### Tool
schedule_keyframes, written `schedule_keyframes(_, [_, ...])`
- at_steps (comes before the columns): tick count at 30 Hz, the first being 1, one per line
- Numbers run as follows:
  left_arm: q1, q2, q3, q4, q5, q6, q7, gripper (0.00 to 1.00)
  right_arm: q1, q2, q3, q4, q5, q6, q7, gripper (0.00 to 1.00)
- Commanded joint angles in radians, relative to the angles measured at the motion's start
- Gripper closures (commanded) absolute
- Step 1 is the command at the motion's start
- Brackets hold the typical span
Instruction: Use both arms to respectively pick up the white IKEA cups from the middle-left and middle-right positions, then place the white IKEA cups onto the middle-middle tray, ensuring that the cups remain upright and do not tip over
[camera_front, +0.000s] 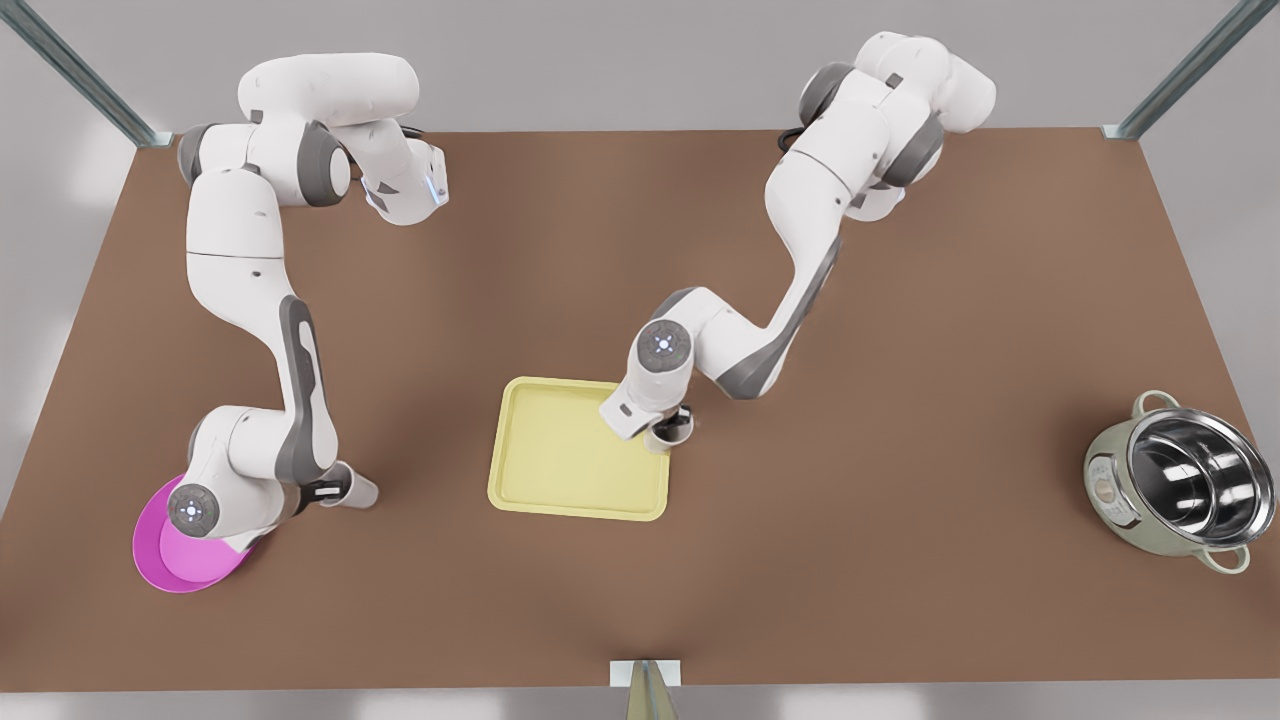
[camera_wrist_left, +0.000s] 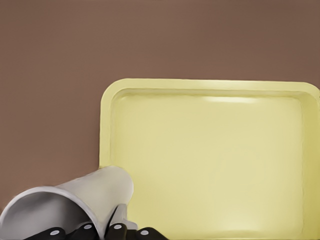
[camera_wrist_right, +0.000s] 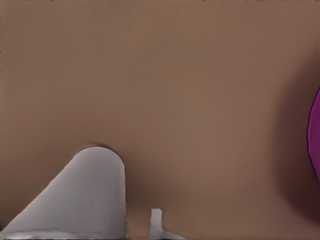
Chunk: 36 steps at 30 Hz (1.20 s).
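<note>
The left gripper (camera_front: 672, 428) hangs over the tray's (camera_front: 560, 470) corner nearest the pot (camera_front: 1180, 480), jaws closed on one white cup (camera_wrist_left: 75, 205), which tilts beside the rim rather than standing inside it. The right gripper (camera_front: 335, 492) sits well away from the tray, beside the pink plate (camera_front: 180, 555) on the table (camera_front: 900, 400), with the other cup (camera_wrist_right: 85, 195) at its jaws; whether they clamp it cannot be told.

2 white jointed arms (camera_front: 250, 290), grey joint sections, round lit wrist caps
</note>
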Motion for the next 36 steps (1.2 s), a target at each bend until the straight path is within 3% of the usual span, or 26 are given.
schedule_keyframes(1, [-0.006,0.018,0.001,0.012,0.015,0.033,-0.763,0.79,0.002,-0.006,0.000,0.006,-0.011,-0.005,-0.036,0.79])
schedule_keyframes(6, [-0.031,0.057,-0.001,0.034,0.015,0.035,-0.759,0.79,0.005,-0.047,0.064,0.013,-0.005,-0.023,-0.108,0.79])
schedule_keyframes(8, [-0.039,0.068,-0.001,0.032,0.015,0.035,-0.761,0.79,0.010,-0.079,0.158,0.007,-0.013,-0.043,-0.114,0.79])
schedule_keyframes(9, [-0.039,0.074,-0.001,0.032,0.015,0.035,-0.761,0.79,0.050,-0.085,0.164,0.007,-0.014,-0.043,-0.119,0.79])
schedule_keyframes(12, [-0.040,0.081,-0.001,0.032,0.021,0.035,-0.761,0.58,0.160,-0.096,0.175,0.010,-0.014,-0.033,-0.102,0.79])
schedule_keyframes(18, [-0.051,0.075,0.001,0.034,0.023,0.015,-0.770,0.44,0.287,-0.093,0.177,-0.043,-0.007,0.118,-0.047,0.79])
schedule_keyframes(19, [-0.051,0.074,0.001,0.037,0.023,0.009,-0.770,0.31,0.291,-0.093,0.175,-0.053,-0.008,0.119,-0.047,0.79])
schedule_keyframes(20, [-0.051,0.072,-0.001,0.042,0.023,-0.006,-0.770,0.02,0.298,-0.093,0.177,-0.072,-0.010,0.129,-0.047,0.79])
schedule_keyframes(23, [-0.046,0.009,-0.005,0.042,0.018,-0.100,-0.770,0.00,0.353,-0.093,0.175,-0.089,-0.019,0.162,-0.047,0.79])
schedule_keyframes(27, [0.067,-0.202,-0.002,0.129,-0.046,-0.557,-0.709,0.00,0.383,-0.061,0.175,-0.091,-0.019,0.185,-0.047,0.79])
schedule_keyframes(30, [0.332,-0.279,0.002,0.132,0.092,-0.763,0.293,0.00,0.390,-0.045,0.175,-0.100,-0.019,0.185,-0.048,0.79])
schedule_keyframes(31, [0.408,-0.284,0.001,0.131,0.099,-0.757,0.426,0.00,0.390,-0.045,0.175,-0.100,-0.019,0.184,-0.048,0.79])
schedule_keyframes(32, [0.466,-0.449,0.001,-0.110,0.089,-0.625,0.572,0.00,0.390,-0.045,0.175,-0.100,-0.019,0.184,-0.048,0.33])
schedule_keyframes(33, [0.489,-0.587,0.001,-0.317,0.084,-0.458,0.595,0.00,0.389,-0.045,0.175,-0.100,-0.017,0.181,-0.048,0.00])
schedule_keyframes(36, [0.480,-0.543,0.001,-0.261,0.069,-0.571,0.594,0.00,0.387,-0.049,0.175,-0.099,-0.017,0.179,-0.048,0.00])
